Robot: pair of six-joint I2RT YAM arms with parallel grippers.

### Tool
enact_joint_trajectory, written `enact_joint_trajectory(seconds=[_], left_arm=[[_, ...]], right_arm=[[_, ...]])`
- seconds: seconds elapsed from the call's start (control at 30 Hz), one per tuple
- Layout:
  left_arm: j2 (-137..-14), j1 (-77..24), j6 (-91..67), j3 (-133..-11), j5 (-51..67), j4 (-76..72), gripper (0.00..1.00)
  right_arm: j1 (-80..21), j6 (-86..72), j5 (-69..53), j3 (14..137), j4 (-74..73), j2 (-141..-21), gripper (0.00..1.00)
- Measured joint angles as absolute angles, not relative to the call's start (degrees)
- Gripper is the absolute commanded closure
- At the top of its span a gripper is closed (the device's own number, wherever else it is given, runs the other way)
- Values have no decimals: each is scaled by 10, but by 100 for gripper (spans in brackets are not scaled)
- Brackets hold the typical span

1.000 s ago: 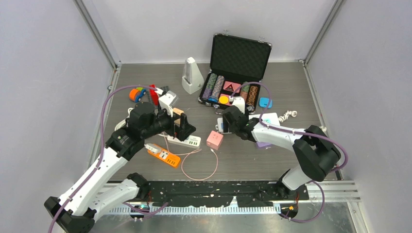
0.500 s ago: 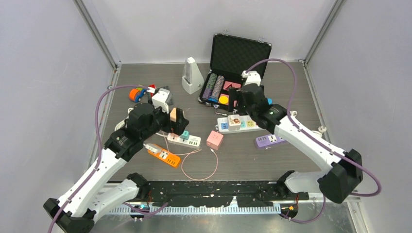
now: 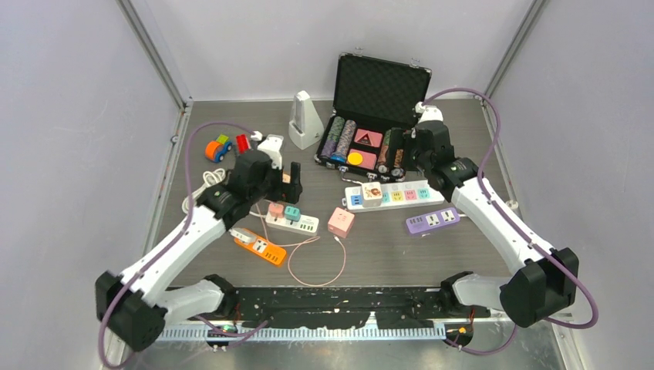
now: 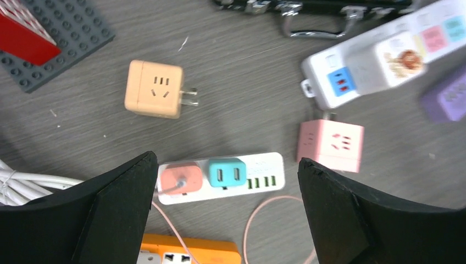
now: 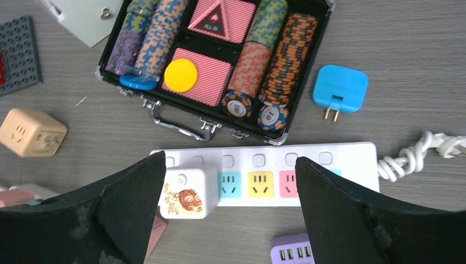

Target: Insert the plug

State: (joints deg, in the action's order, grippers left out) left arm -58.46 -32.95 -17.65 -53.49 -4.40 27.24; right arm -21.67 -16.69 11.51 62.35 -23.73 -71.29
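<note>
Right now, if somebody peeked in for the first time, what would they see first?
Probably the open black case at the back of the table, packed with rows of stripy poker chips. Just in front of it lies a long white power strip with bright coloured sockets and a cartoon-lion plug sitting near its left end. Over on the left, a smaller strip holds a pink plug and a teal plug side by side.

Left gripper [image 4: 226,159] has moved back off the small white power strip [image 3: 302,225]. I now see its salmon plug [image 3: 275,209] and teal plug [image 3: 292,213]. Right gripper [image 5: 229,158] has swung away to the black poker-chip case [image 3: 383,85], uncovering the lion-printed white cube plug [image 3: 372,193] in the long white power strip [image 3: 416,193].
</note>
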Motion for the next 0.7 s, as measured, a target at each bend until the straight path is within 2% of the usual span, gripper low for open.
enact_joint_trajectory(seconds=[0.2,0.37,0.7], left_arm=[[-750,-291,-179,-577,-60,274,12],[-845,-246,-178,-610,-64,272,28],[-947,-231,-135,-674,-90,278,22]], right_arm=[[-220,-169,82,617,-245,-713,9],[-220,-172,70,604,-253,-712,13],[-220,-181,48,594,-258,-710,16]])
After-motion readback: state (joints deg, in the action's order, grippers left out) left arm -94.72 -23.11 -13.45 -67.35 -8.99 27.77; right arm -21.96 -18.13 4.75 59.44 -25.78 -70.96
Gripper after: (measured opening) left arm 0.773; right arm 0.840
